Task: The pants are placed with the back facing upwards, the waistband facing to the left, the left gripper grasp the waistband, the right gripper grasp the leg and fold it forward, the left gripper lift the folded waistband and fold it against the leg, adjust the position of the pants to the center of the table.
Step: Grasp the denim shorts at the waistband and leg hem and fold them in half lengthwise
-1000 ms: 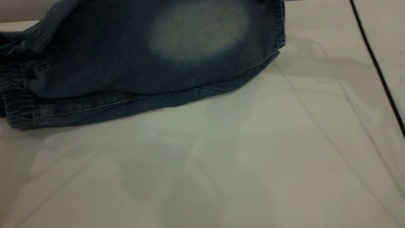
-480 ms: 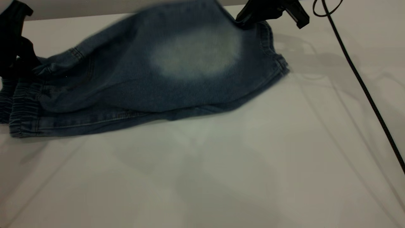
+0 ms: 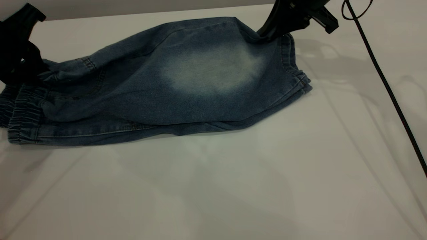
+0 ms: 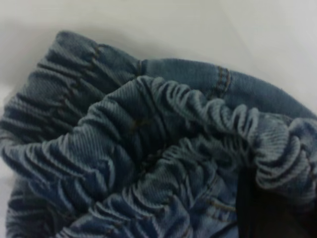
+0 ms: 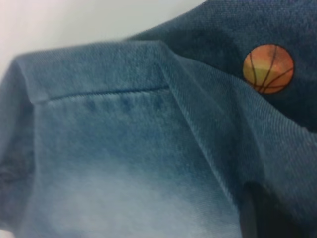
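We've got one pair of pants (image 3: 160, 86) on the tabletop (image 3: 253, 180), lying across its far left and middle, folded lengthwise so the plain leg (image 3: 213, 70) with the pale faded patch sits on top. Versus half a second ago the pants have dropped lower and flattened out: the hem end now lies further toward the near right and the top layer has lost its motion blur. Counted: one waistband (image 3: 21, 115), bunched at the left end; two claws; one thin black cable (image 3: 383, 83) running down the right side. The left claw (image 3: 23, 63) is at the far left, pinching the gathered waistband, which the left wrist view shows ruched up against a black finger (image 4: 262, 208). The right claw (image 3: 272, 33) comes in from the top right, angled down, pinching the leg near its hem corner; the right wrist view shows the stitched side seam draped over the other leg, where an orange basketball print (image 5: 268, 68) peeks out beside it.
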Robot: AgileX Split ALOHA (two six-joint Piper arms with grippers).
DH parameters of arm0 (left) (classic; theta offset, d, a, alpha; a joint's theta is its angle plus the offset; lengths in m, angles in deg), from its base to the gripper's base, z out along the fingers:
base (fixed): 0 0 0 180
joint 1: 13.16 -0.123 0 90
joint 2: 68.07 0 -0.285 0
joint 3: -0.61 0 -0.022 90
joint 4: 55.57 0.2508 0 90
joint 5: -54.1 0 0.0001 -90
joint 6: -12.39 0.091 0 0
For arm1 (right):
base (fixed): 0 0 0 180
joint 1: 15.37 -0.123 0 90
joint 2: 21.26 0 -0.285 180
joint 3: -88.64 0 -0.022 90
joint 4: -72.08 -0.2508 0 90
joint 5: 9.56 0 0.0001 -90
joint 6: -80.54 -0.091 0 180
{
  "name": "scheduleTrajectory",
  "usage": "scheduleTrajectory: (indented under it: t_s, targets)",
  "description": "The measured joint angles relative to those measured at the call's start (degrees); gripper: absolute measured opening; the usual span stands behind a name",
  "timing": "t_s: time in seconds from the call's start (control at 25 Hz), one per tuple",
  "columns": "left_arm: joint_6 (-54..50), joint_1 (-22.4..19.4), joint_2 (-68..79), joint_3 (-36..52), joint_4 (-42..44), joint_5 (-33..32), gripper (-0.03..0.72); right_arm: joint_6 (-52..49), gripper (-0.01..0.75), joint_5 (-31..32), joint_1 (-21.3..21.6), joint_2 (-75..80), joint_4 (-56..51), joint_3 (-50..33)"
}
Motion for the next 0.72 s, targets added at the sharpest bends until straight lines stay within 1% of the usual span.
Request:
scheduleTrajectory:
  t_s: [0.08,0.16,0.28,0.36,0.44,0.52,0.6,0.72]
  targets:
    - [3.43,0.00,-0.04,0.00,0.00,-1.46,0.207,1.85,0.099,0.89,0.00,0.00,1.69,0.00]
    - [6.84,0.00,-0.20,0.00,0.00,-3.49,0.276,2.25,0.153,1.54,0.00,0.00,2.74,0.00]
    - [11.45,0.00,-0.75,0.00,0.00,-6.15,0.391,2.48,0.258,1.49,0.00,-0.12,2.96,0.00]
    - [14.32,0.00,-1.44,0.00,0.00,-7.02,0.454,3.87,0.338,1.74,0.00,-0.36,2.96,0.00]
    - [17.57,0.00,-2.87,0.00,0.00,-7.27,0.489,5.55,0.409,2.57,0.00,-0.94,2.96,0.00]
    - [20.00,0.00,-4.45,0.00,0.00,-7.27,0.501,7.18,0.476,3.19,0.00,-1.98,2.96,0.00]
    - [22.15,0.00,-6.64,0.00,0.11,-7.22,0.506,8.46,0.519,4.31,0.00,-3.24,2.90,0.00]
    - [26.31,-1.43,-10.06,0.00,1.72,-9.08,0.507,9.13,0.544,5.97,0.00,-5.30,2.85,0.00]
